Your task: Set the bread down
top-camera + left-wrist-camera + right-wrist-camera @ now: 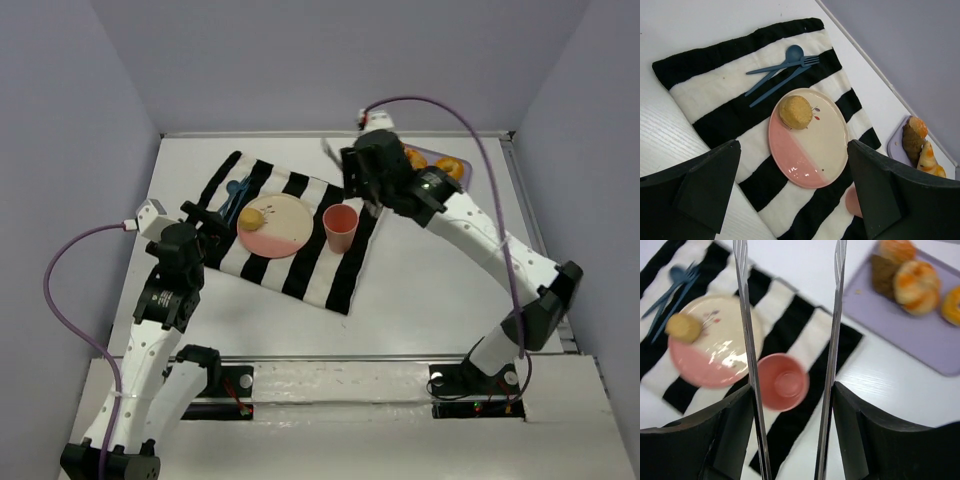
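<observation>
A round bread bun [251, 214] lies on the pink-and-cream plate [275, 235], at its far left side; it also shows in the left wrist view [795, 112] and the right wrist view [684, 326]. Several more breads [910, 282] lie on a purple tray [425, 158] at the back right. My right gripper [360, 170] hovers between plate and tray, shut on metal tongs [746, 315]; the tong blades are spread with nothing between them. My left gripper [792, 145] is open and empty over the near left of the striped cloth [300, 265].
A pink cup [340, 228] stands on the cloth right of the plate. Blue cutlery [235, 195] lies on the cloth left of the plate. Grey walls close in the table at the back and both sides.
</observation>
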`<action>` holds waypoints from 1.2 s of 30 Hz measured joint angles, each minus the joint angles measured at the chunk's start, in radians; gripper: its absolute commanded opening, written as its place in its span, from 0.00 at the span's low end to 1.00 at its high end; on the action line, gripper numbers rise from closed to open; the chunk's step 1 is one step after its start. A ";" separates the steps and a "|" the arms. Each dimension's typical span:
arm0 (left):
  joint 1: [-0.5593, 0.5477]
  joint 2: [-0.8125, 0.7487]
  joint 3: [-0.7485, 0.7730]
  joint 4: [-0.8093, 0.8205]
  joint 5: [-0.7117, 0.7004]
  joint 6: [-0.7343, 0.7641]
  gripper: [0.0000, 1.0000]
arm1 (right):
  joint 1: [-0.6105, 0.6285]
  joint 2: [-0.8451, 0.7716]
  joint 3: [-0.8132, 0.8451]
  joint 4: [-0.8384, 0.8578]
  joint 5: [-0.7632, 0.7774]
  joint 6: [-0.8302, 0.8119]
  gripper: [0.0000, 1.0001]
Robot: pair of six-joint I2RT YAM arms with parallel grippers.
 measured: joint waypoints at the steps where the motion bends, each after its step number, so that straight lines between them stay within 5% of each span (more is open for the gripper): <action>1: 0.000 0.000 0.000 0.000 0.000 0.000 0.99 | -0.067 -0.049 -0.054 0.014 0.000 0.013 0.66; 7: 0.000 0.001 0.000 0.000 -0.006 0.000 0.99 | -0.507 -0.343 -0.401 0.026 -0.017 0.093 0.66; 14: 0.000 0.001 0.000 0.000 -0.010 0.000 0.99 | -0.728 -0.282 -0.443 0.064 -0.153 0.111 0.60; 22: 0.000 0.003 0.000 0.000 -0.025 0.000 0.99 | -0.827 0.043 -0.355 0.110 -0.299 0.113 0.56; 36: 0.000 0.018 0.000 0.000 -0.033 0.000 0.99 | -0.865 0.173 -0.298 0.182 -0.376 0.180 0.52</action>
